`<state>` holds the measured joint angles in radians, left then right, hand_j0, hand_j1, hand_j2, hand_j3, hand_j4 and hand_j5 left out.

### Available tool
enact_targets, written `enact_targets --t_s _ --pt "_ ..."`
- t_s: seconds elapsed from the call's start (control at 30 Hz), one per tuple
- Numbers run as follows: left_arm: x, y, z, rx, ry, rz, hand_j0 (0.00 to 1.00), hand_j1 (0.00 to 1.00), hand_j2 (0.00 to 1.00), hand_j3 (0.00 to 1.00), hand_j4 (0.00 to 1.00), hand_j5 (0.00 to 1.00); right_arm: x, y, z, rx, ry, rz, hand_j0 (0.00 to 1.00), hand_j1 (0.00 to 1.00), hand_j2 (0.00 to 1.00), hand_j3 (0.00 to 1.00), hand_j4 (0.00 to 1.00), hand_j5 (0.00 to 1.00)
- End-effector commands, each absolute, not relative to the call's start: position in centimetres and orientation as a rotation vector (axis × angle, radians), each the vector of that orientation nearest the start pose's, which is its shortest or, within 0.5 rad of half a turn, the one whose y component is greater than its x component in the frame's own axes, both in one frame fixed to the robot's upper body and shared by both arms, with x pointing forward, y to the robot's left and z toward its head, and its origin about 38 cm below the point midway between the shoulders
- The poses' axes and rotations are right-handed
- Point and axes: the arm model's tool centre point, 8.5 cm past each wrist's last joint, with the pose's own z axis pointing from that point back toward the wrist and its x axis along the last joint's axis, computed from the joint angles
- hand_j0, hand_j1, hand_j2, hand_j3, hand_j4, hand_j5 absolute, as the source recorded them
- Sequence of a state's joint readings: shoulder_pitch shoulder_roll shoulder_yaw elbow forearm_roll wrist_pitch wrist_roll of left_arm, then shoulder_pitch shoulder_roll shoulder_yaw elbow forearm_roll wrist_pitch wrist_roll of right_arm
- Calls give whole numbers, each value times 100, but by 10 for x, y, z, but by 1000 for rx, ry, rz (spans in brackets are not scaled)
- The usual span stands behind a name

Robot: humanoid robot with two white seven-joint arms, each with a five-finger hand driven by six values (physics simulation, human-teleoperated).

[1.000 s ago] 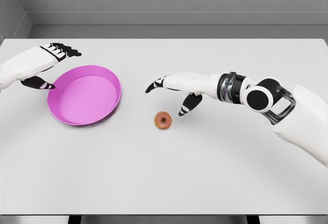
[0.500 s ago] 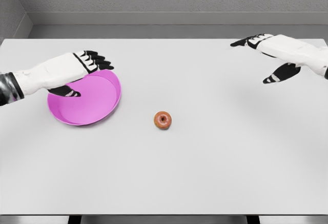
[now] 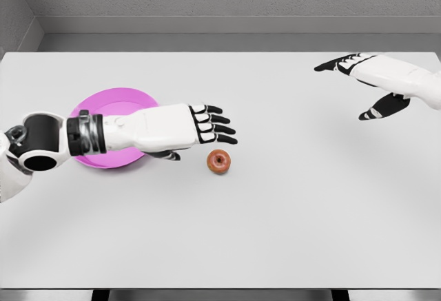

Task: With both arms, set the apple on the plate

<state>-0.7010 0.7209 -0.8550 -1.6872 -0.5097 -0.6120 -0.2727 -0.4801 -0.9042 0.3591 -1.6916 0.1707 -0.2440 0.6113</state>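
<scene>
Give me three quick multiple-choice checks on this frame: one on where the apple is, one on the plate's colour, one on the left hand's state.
1. Where is the apple?
A. On the plate
B. On the table, right of the plate
C. In the right hand

2. What colour is the plate?
A. Pink
B. Green
C. Yellow

3. What is the left hand doing?
A. Gripping the apple
B. Open, fingers stretched out just up and left of the apple
C. Curled in a fist on the plate

Answers:
1 B: the apple lies on the bare table, clear of the plate's rim.
2 A: the rim showing behind the left forearm is pink.
3 B: the fingers are extended and hold nothing; the apple sits free below the fingertips. The right hand is open too, far off at the upper right.
</scene>
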Motion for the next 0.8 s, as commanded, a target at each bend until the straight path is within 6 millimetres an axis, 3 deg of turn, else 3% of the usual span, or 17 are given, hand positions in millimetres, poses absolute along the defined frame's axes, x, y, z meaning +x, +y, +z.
enact_targets --t_s 0.0,0.07,0.3,0.43,0.53,0.63,0.77 --pt "381 160 207 -276 2011 2606 100 100 100 100 100 100 411 -330 272 -429 -1426 1729 100 100 100 100 100 100" --pt "383 159 205 -326 1951 2614 100 100 100 100 100 100 410 -336 273 -442 -1408 1734 100 100 100 100 100 100" --pt "398 126 203 -483 1789 2570 100 100 100 100 100 100 407 -338 263 -422 -1387 1729 100 100 100 100 100 100" --pt "402 110 194 -475 1624 2628 100 100 100 100 100 100 408 -339 267 -433 -1395 1727 100 100 100 100 100 100" --pt "401 108 189 -461 1566 2671 100 100 100 100 100 100 408 -341 265 -432 -1386 1724 100 100 100 100 100 100" --pt "399 107 187 -418 1580 2683 100 100 100 100 100 100 414 -360 255 -439 -1334 1679 100 100 100 100 100 100" --pt "403 111 181 -356 1563 2752 100 100 100 100 100 100 414 -361 258 -448 -1336 1682 100 100 100 100 100 100"
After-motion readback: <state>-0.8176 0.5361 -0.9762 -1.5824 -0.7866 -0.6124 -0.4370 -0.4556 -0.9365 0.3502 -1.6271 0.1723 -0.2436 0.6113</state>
